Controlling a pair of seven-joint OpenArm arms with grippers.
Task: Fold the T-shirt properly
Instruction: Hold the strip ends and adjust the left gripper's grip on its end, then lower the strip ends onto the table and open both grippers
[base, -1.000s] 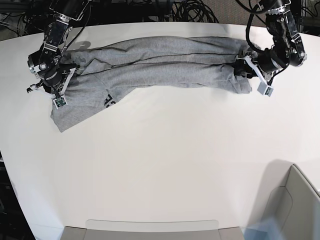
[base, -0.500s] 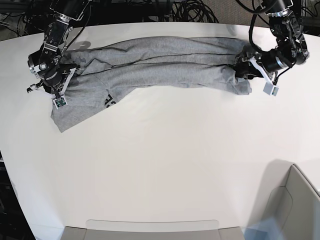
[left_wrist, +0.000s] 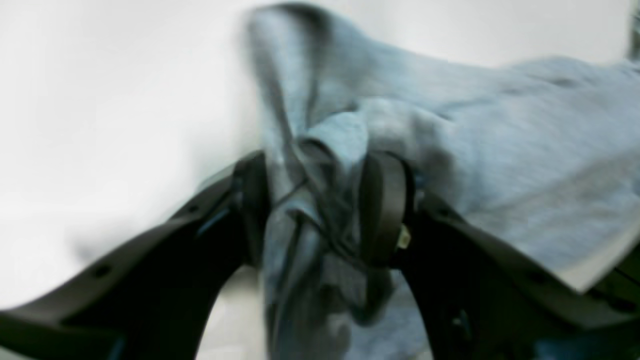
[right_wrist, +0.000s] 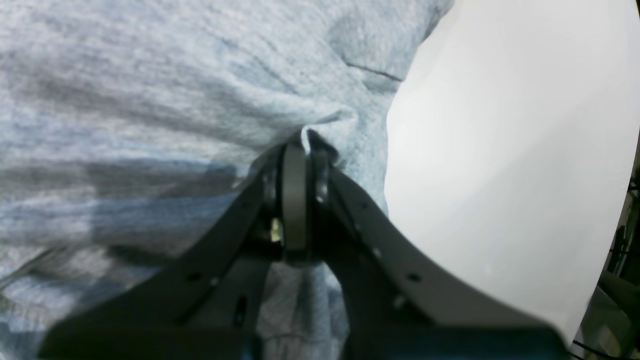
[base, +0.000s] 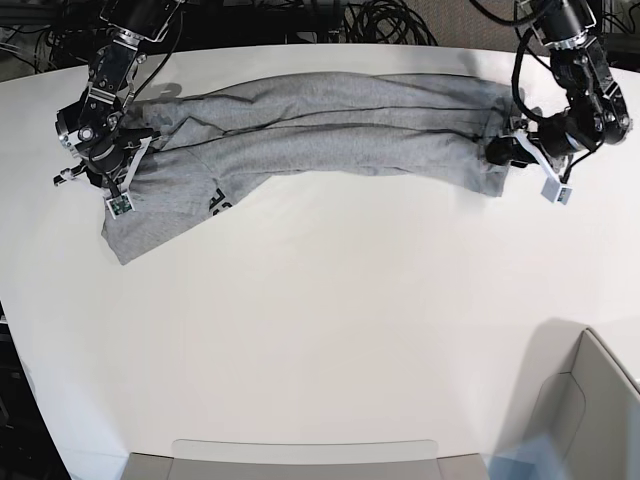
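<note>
Stretching the T-shirt (base: 330, 130) along the far edge of the desk (base: 330, 330), left tool (left_wrist: 320, 210) pinching a bunched wad, right tool (right_wrist: 300, 150) pressed together on a fold. Judging best: pulling apart evenly, keeping cloth low, avoiding slipping
</note>
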